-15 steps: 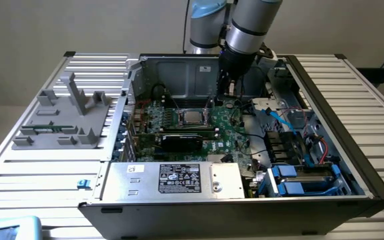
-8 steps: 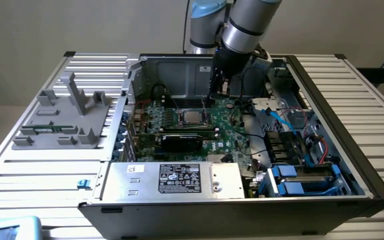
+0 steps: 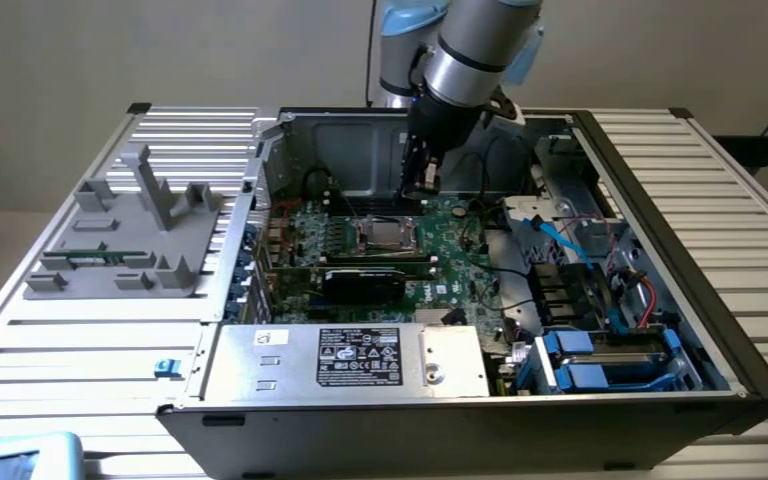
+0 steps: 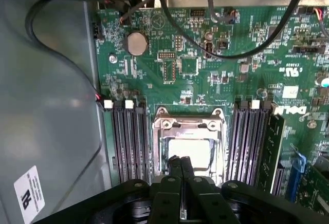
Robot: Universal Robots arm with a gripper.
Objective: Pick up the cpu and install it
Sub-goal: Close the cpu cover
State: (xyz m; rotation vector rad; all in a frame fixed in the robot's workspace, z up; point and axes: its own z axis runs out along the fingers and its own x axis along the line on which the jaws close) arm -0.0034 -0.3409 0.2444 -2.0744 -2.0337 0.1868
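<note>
White DELL lettering (image 4: pixel 295 110) reads off the green motherboard (image 4: pixel 205 75) in the wrist view. The black label (image 3: pixel 359 357) on the silver power supply (image 3: pixel 451 360) carries print too small to read.

In the exterior view the arm (image 3: pixel 471 50) leans in from 12 o'clock over the open computer case (image 3: pixel 424 440), wrist near vertical, gripper (image 3: pixel 424 186) low above the board. Fingers (image 4: pixel 175 172) are pinched together, closed with nothing between them.

The cpu (image 3: pixel 387 235) lies flat inside its metal socket frame (image 4: pixel 187 124) mid-board, at 6 o'clock from the gripper, with memory slots (image 4: pixel 128 142) on either side. The fingertips sit over the chip's edge — contact, I cannot tell. A black expansion card (image 3: pixel 364 283) lies at 6 o'clock from the cpu.
</note>
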